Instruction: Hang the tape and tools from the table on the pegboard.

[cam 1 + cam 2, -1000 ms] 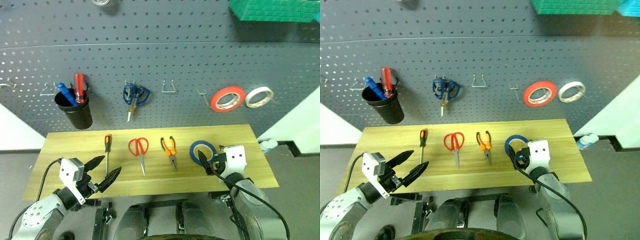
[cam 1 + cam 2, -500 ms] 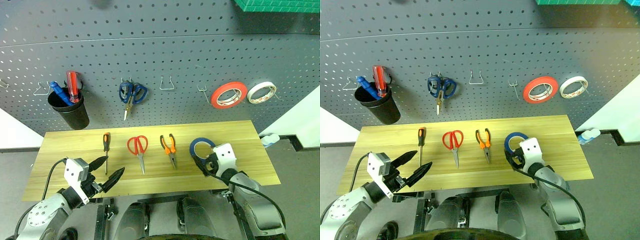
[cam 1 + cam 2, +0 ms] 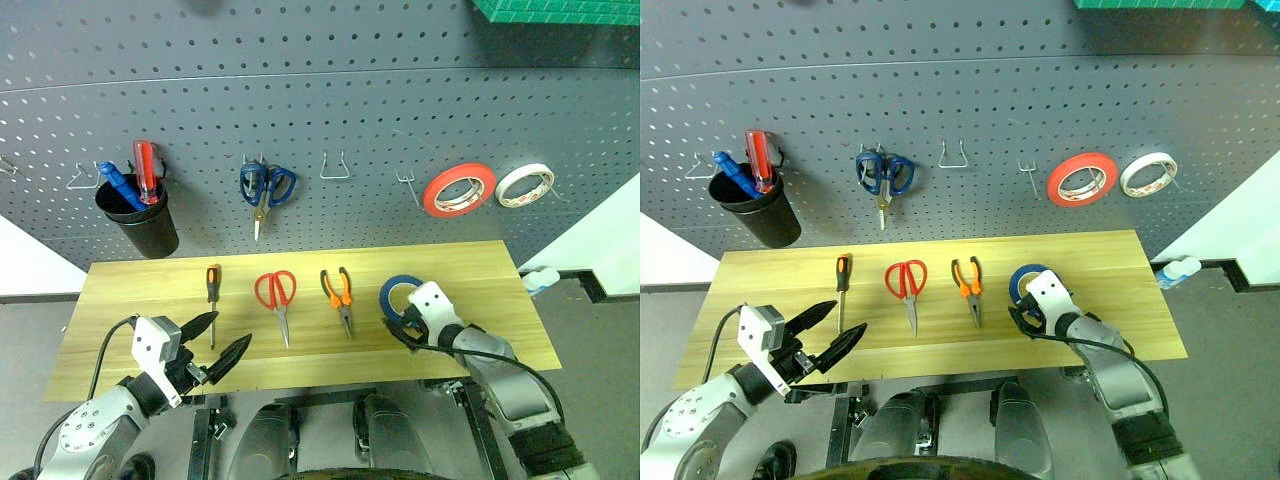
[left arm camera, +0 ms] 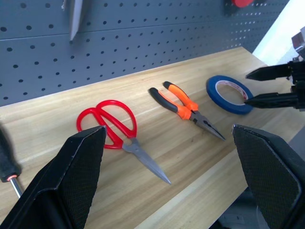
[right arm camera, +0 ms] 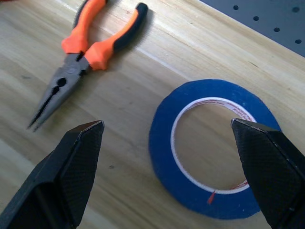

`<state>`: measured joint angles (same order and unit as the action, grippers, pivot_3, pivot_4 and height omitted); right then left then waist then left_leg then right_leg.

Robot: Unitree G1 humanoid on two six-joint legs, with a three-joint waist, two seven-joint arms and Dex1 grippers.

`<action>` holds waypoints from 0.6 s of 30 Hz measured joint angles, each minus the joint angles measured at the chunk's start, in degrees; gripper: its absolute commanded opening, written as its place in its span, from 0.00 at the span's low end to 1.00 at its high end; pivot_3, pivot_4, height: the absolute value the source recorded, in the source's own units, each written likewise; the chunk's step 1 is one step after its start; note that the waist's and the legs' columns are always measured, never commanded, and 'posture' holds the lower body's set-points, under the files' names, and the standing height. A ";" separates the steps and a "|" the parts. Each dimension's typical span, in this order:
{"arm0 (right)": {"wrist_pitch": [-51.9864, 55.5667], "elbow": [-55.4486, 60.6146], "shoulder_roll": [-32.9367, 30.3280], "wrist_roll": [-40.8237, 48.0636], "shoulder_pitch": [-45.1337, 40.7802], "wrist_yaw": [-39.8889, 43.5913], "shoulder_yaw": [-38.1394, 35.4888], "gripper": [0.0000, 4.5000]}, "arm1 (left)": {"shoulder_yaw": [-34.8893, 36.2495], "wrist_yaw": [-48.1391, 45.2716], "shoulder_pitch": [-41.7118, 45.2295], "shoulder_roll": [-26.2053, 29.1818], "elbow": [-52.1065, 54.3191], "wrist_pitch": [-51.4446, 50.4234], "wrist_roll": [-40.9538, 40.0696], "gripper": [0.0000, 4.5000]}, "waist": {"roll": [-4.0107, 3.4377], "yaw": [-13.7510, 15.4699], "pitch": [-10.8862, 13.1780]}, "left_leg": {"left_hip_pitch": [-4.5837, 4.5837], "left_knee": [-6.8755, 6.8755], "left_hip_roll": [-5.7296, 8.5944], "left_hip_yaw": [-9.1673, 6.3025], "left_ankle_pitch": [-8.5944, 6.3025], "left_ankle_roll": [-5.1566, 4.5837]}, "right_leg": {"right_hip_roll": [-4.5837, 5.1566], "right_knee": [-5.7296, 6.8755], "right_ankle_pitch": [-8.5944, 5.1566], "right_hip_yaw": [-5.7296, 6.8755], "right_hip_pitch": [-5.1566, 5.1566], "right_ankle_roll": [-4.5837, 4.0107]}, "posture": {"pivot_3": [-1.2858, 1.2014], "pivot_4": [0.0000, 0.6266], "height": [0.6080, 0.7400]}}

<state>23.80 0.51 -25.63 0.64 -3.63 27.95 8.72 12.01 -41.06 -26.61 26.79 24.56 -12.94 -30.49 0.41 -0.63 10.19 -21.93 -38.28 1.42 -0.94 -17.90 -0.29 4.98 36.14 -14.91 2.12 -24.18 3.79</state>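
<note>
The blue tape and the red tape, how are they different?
The blue tape lies flat on the table; the red tape hangs on the pegboard. The open right gripper is close to the blue tape; no gripper is near the red tape. Both are round rings with a hole.

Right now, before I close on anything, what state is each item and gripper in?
Blue tape: flat on the table, not gripped.
Pliers: lying closed, not hung.
Red scissors: lying closed, not hung.
Slim screwdriver: lying, not hung.
Right gripper: open, at the tape.
Left gripper: open, empty.
Blue scissors: hung on the pegboard.
</note>
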 measured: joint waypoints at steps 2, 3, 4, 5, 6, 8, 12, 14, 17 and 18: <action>1.15 -1.46 -0.39 -0.75 -1.56 1.11 1.20 1.00 | -0.03 0.02 0.05 -0.10 0.02 0.01 0.05 0.98 | -0.01 -0.02 0.01 | 0.00 0.00 0.00 0.00 0.00 0.00 | 0.01 0.00 0.00 0.00 0.00 0.00 | 0.51 0.30 0.97; 1.29 -2.14 -0.57 -1.15 -1.92 1.55 1.65 1.00 | -0.03 0.03 0.02 -0.12 0.04 0.01 0.06 0.98 | -0.01 -0.01 0.01 | 0.00 0.00 0.00 0.00 0.00 0.00 | 0.01 -0.01 0.00 0.00 0.00 0.00 | 0.51 0.30 0.97; 1.48 -2.67 -0.59 -1.33 -2.18 1.92 1.75 1.00 | -0.02 0.03 -0.08 -0.19 0.04 0.01 0.07 0.98 | -0.01 0.00 0.01 | -0.01 0.00 0.00 0.00 0.00 0.00 | 0.01 -0.01 0.00 0.00 0.00 0.00 | 0.52 0.30 0.97; 1.81 -3.15 -0.59 -1.35 -2.53 2.28 1.79 1.00 | -0.03 0.04 -0.19 -0.34 0.05 0.01 0.08 0.98 | -0.02 0.01 0.02 | -0.01 0.00 0.00 0.00 0.00 0.00 | 0.02 -0.01 0.02 0.00 0.00 0.02 | 0.52 0.30 0.97; 2.20 -3.58 -0.59 -1.40 -3.10 2.77 1.79 1.00 | -0.02 0.05 -0.32 -0.47 0.08 0.02 0.09 0.98 | -0.02 0.03 0.06 | -0.02 0.00 0.00 0.00 0.00 0.00 | 0.02 -0.01 0.02 0.00 0.00 0.03 | 0.52 0.30 0.97; 2.64 -4.32 -0.62 -1.45 -4.10 3.43 1.78 1.00 | -0.02 0.05 -0.46 -0.51 0.15 0.02 0.10 0.98 | -0.03 0.02 0.07 | -0.01 0.00 0.00 0.00 0.00 0.00 | 0.02 -0.01 0.02 -0.01 0.00 0.01 | 0.52 0.31 0.97; 4.49 -5.15 -0.71 -1.50 -4.97 4.85 1.77 1.00 | -0.01 0.04 -0.72 -0.53 0.25 0.08 0.11 0.98 | -0.06 0.05 0.18 | -0.01 0.00 0.00 0.00 0.00 0.00 | 0.03 -0.01 0.01 -0.01 0.00 -0.01 | 0.52 0.31 0.97; 6.11 -5.51 -0.88 -1.50 -5.39 5.62 1.78 1.00 | -0.01 0.04 -0.74 -0.56 0.30 0.12 0.11 0.98 | -0.05 0.04 0.30 | -0.01 0.00 0.00 0.00 0.00 0.00 | 0.04 -0.01 0.01 -0.01 0.00 -0.01 | 0.52 0.31 0.97; 9.08 -5.79 -1.09 -1.36 -5.82 6.91 1.78 1.00 | -0.01 0.03 -0.89 -0.57 0.34 0.29 0.12 0.98 | -0.03 0.04 0.37 | -0.02 0.00 0.00 -0.01 0.00 0.00 | 0.05 -0.01 0.01 -0.01 -0.01 -0.01 | 0.52 0.31 0.97; 9.77 -5.82 -1.08 -1.23 -5.82 7.19 1.78 1.00 | -0.01 0.03 -0.90 -0.57 0.35 0.32 0.12 0.98 | -0.03 0.04 0.38 | -0.02 0.00 -0.01 -0.01 0.00 0.00 | 0.05 -0.01 0.01 -0.01 -0.02 -0.01 | 0.52 0.31 0.97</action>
<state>33.56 -5.30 -26.72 -0.60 -9.44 35.14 10.50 12.00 -41.03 -27.51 26.22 24.91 -12.62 -30.37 0.37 -0.59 10.58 -21.95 -38.27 1.41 -0.95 -17.91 -0.29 5.02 36.13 -14.90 2.11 -24.20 3.78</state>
